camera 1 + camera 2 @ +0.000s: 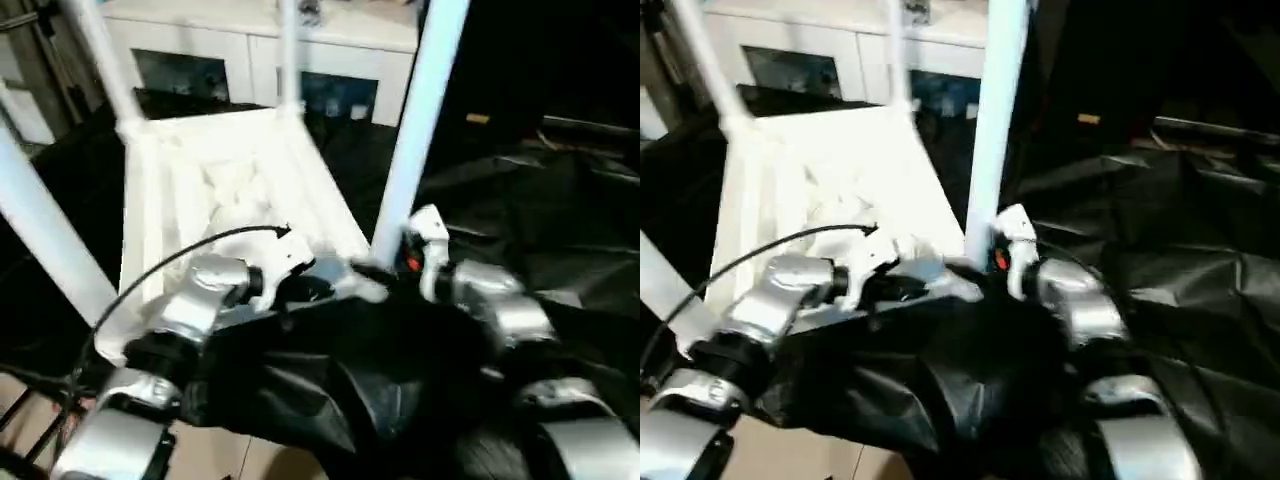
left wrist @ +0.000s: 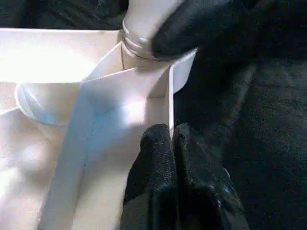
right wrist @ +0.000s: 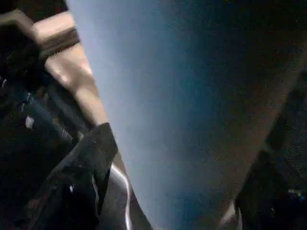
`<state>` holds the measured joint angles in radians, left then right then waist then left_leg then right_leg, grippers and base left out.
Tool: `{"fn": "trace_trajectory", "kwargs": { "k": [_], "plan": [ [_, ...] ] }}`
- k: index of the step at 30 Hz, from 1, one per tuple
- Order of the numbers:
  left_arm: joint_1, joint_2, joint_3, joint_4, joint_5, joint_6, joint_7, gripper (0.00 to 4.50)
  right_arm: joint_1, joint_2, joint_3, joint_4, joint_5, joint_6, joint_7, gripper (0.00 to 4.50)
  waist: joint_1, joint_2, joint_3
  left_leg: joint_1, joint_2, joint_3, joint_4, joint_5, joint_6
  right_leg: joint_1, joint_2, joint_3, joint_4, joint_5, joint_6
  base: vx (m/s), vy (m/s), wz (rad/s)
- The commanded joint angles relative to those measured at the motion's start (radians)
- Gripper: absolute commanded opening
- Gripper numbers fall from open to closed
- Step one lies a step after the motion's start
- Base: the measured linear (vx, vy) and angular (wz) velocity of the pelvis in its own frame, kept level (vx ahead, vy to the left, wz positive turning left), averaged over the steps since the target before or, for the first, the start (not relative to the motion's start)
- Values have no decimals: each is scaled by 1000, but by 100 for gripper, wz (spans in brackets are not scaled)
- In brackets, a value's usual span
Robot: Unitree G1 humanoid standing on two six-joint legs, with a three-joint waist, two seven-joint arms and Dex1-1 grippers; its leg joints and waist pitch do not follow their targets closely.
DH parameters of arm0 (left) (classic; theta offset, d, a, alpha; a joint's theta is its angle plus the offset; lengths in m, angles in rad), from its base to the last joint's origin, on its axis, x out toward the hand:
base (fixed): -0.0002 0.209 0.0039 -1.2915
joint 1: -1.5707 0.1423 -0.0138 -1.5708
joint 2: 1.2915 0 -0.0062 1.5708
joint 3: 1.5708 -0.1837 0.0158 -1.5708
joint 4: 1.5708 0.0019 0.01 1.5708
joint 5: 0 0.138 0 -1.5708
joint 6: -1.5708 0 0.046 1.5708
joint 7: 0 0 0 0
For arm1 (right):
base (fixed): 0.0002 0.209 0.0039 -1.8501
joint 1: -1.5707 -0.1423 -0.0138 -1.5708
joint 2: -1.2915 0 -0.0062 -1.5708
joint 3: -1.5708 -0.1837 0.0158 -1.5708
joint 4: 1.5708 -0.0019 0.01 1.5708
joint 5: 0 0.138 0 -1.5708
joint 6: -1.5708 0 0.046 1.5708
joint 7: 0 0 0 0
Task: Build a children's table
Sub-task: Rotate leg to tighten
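We see a white cabinet with glass doors at the back and crumpled black sheeting below it.

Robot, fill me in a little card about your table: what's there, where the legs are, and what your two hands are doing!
thing: upside-down white tabletop, ribbed underside up
legs: four white legs standing up from the corners; nearest right leg
left hand: shut, fingers pinching the tabletop's thin rim wall near a corner socket
right hand: at the base of the nearest right leg, fingers either side of it
underneath: black sheet
behind: white cabinet
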<state>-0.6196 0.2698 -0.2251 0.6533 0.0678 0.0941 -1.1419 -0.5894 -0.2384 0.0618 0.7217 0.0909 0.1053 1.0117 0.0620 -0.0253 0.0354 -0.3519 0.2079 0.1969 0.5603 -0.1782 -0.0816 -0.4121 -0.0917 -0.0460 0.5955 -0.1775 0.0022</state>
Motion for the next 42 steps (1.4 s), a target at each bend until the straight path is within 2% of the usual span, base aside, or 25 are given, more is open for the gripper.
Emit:
{"fn": "trace_trajectory", "kwargs": {
  "k": [1,5,6,7,10,12,16,17,22,25,27,28,30,32,36,37,40,41,42],
  "plan": [
    [-6,-17,-47,-17,-30,-44,-85,0,27,3,83,8,-41,16,72,354,8,5,-53,0,22,-1,-51,-196,80,56,-37,27,-56,-101,-272,0,0,0],
    [-28,8,-43,22,-24,-67,-121,0,40,-13,94,-20,-26,32,126,354,7,5,-50,3,24,-3,-57,-252,51,53,-38,28,-64,-183,-251,0,0,0],
    [-34,12,-42,29,-25,-69,-125,0,43,-17,99,-28,-21,36,135,354,8,5,-50,3,24,-4,-57,-252,44,53,-39,29,-63,-182,-249,0,0,0],
    [-38,15,-42,34,-26,-71,-127,0,44,-18,101,-32,-19,39,136,328,9,5,-51,5,24,-3,-56,-250,43,52,-38,29,-63,-175,-251,0,0,0],
    [-53,22,-38,51,-26,-79,-138,0,47,-14,101,-39,-15,44,137,316,15,7,-52,5,23,-3,-56,-234,42,52,-37,29,-59,-148,-256,0,0,0],
    [-54,22,-38,54,-26,-82,-139,0,46,-12,99,-38,-13,46,137,280,19,6,-53,5,23,-3,-55,-225,44,53,-38,29,-57,-129,-261,0,0,0],
    [-49,20,-39,54,-25,-87,-142,0,44,-7,97,-37,-14,47,134,263,23,5,-52,4,23,-2,-55,-220,44,54,-39,29,-57,-124,-262,0,0,0],
    [-49,19,-38,57,-25,-88,-143,0,44,-6,97,-36,-14,48,134,260,23,2,-53,3,23,-2,-54,-219,44,55,-39,29,-57,-128,-259,0,0,0],
    [-50,19,-33,71,-21,-87,-124,0,50,-4,101,-40,-14,53,128,259,24,5,-53,4,23,-3,-54,-215,43,54,-39,29,-56,-130,-257,0,0,0],
    [-56,5,-19,94,-10,-82,-59,0,47,16,82,-14,-21,51,55,259,24,7,-51,4,23,-3,-55,-225,40,53,-39,29,-58,-137,-256,0,0,0],
    [-65,-17,-9,113,3,-64,18,0,31,54,47,34,-28,50,-72,259,21,7,-45,7,22,-4,-61,-279,20,47,-40,30,-69,-239,-234,0,0,0],
    [-70,-33,-5,120,12,-54,64,0,20,80,25,66,-33,45,-160,259,16,7,-42,10,21,-8,-65,-316,2,43,-44,30,-78,-330,-210,0,0,0],
    [-72,-50,-4,122,17,-45,95,0,11,102,11,88,-34,57,-217,258,10,6,-43,13,19,-16,-67,-346,-19,40,-47,31,-86,-421,-177,0,0,0],
    [-75,-94,-4,122,23,-24,162,0,-1,155,-7,123,-32,85,-326,256,4,9,-43,11,18,-17,-69,-347,-16,39,-44,31,-89,-406,-168,0,0,0],
    [-74,-135,-9,110,27,-4,204,0,-11,206,-11,144,-40,94,-416,253,-7,8,-42,8,17,-18,-70,-355,-16,37,-42,31,-90,-407,-165,0,0,0],
    [-72,-167,-17,95,26,12,232,0,-20,243,-7,162,-56,85,-478,253,-9,11,-42,8,16,-17,-69,-352,-16,37,-42,32,-89,-401,-165,0,0,0],
    [-68,-191,-23,83,27,17,249,0,-26,264,3,177,-69,54,-486,253,-9,10,-44,7,14,-15,-67,-348,-6,38,-40,31,-91,-382,-164,0,0,0],
    [-66,-196,-25,79,28,17,252,0,-28,269,6,181,-70,44,-481,309,-8,10,-44,7,14,-15,-67,-346,-2,38,-39,31,-91,-377,-165,0,0,0],
    [-64,-199,-27,75,28,17,250,0,-30,268,4,182,-66,33,-474,323,-8,12,-45,4,15,-15,-68,-341,3,40,-40,31,-89,-365,-167,0,0,0]
  ]
}}
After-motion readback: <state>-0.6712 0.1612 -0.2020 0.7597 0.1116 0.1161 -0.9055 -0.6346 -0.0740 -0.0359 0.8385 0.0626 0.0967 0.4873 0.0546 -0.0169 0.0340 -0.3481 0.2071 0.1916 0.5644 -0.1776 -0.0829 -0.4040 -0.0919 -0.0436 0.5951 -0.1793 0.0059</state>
